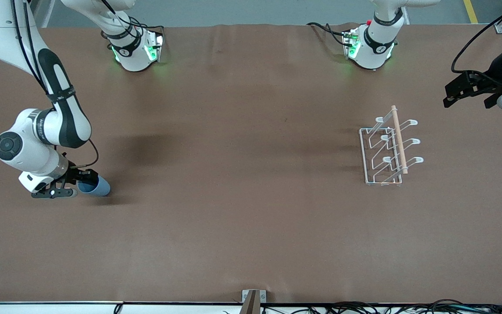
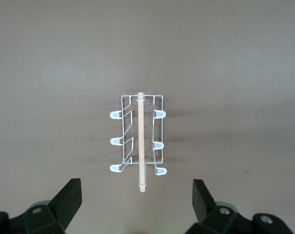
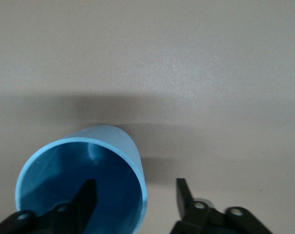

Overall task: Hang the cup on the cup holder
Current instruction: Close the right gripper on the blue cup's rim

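The light-blue cup (image 1: 97,187) stands upright on the table toward the right arm's end, its mouth toward my right gripper (image 1: 82,184). In the right wrist view the gripper (image 3: 136,187) is open and straddles the cup (image 3: 108,141) wall, with one finger (image 3: 84,200) inside the blue mouth and the other outside. The white wire cup holder (image 1: 399,139) with its wooden rod stands toward the left arm's end. My left gripper (image 1: 468,103) is open and empty, up in the air beside the holder. The left wrist view shows the holder (image 2: 141,141) ahead of that gripper (image 2: 136,195).
The brown table cover (image 1: 242,174) is bare between the cup and the holder. The two arm bases (image 1: 135,52) stand at the edge farthest from the front camera. Cables lie along the nearest edge.
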Controlling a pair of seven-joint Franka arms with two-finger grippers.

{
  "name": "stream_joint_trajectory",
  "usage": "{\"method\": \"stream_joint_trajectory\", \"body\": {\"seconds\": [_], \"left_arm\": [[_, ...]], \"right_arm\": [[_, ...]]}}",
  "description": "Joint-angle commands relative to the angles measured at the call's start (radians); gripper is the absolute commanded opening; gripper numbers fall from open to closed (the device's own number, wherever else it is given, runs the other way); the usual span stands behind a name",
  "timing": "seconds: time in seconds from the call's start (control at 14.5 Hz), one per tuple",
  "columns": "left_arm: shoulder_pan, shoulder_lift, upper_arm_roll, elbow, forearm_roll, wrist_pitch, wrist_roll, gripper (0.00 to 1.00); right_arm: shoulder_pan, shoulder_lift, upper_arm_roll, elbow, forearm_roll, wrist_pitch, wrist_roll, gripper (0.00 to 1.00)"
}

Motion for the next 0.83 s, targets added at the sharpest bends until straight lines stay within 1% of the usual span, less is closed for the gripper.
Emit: {"method": "stream_joint_trajectory", "body": {"seconds": [0.0,0.07,0.28,0.41,0.48,0.62,0.69,0.76], "left_arm": [[-0.005,-0.004,0.001,-0.005,-0.008,0.014,0.011,1.00],[-0.005,-0.002,0.001,-0.005,-0.008,0.012,0.011,1.00],[-0.004,-0.004,0.001,-0.005,-0.010,0.012,0.012,1.00],[-0.005,-0.004,0.001,-0.005,-0.008,0.012,0.012,1.00],[-0.005,-0.004,0.001,-0.005,-0.008,0.012,0.011,1.00],[-0.009,-0.004,-0.005,-0.004,-0.008,0.012,0.011,1.00],[-0.004,-0.004,-0.016,-0.004,-0.007,0.010,0.012,1.00],[-0.001,-0.007,-0.017,-0.002,-0.007,0.009,0.017,1.00]], "right_arm": [[-0.009,0.007,0.007,0.002,0.056,0.006,-0.011,0.05],[-0.006,0.007,0.006,0.014,0.067,-0.004,-0.011,0.01],[-0.009,0.008,0.006,0.034,0.064,-0.009,-0.031,0.01],[-0.015,0.005,0.006,0.072,0.064,-0.056,-0.080,0.01],[-0.014,0.001,0.007,0.107,0.069,-0.120,-0.077,0.01],[-0.009,-0.009,0.009,0.210,0.070,-0.306,-0.069,0.01],[-0.005,-0.015,0.009,0.262,0.089,-0.396,-0.064,0.01],[-0.003,-0.021,0.010,0.306,0.138,-0.485,-0.051,0.01]]}}
